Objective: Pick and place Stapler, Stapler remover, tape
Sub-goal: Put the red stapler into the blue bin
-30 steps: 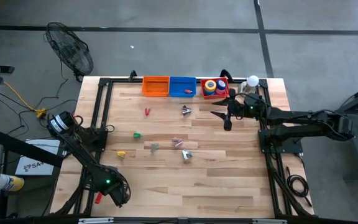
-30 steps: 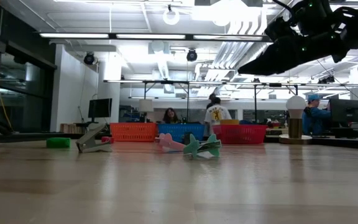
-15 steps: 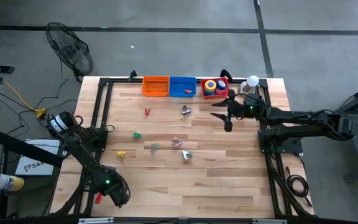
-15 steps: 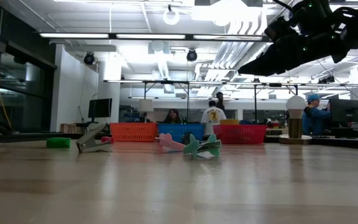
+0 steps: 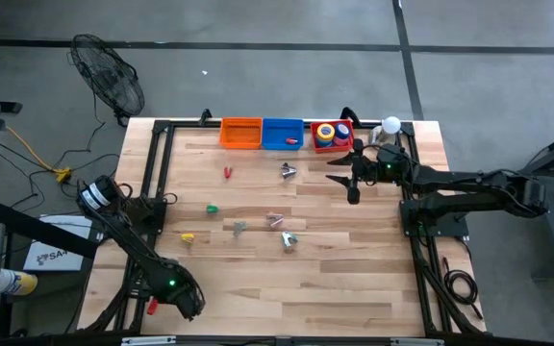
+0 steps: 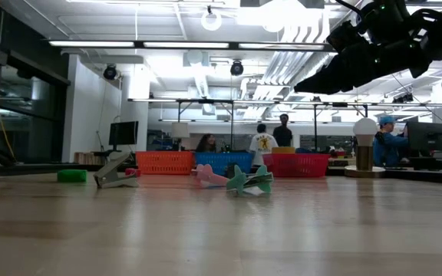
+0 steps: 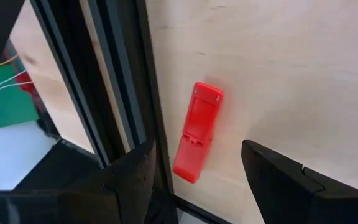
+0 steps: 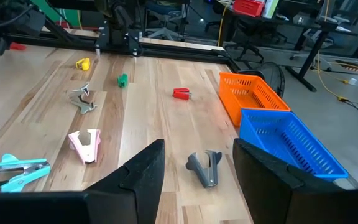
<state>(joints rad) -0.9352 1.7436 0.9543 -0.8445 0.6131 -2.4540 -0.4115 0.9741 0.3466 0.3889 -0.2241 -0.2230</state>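
Right gripper point(image 5: 339, 170) hovers near the red basket point(image 5: 345, 146) of tape point(image 5: 326, 133), jaws wide, empty. Left gripper point(image 7: 194, 171) over red stapler point(image 7: 197, 132), jaws wide.

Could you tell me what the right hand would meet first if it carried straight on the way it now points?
Probably the small red stapler, lying on the table well ahead of the open right hand; depth is unclear.
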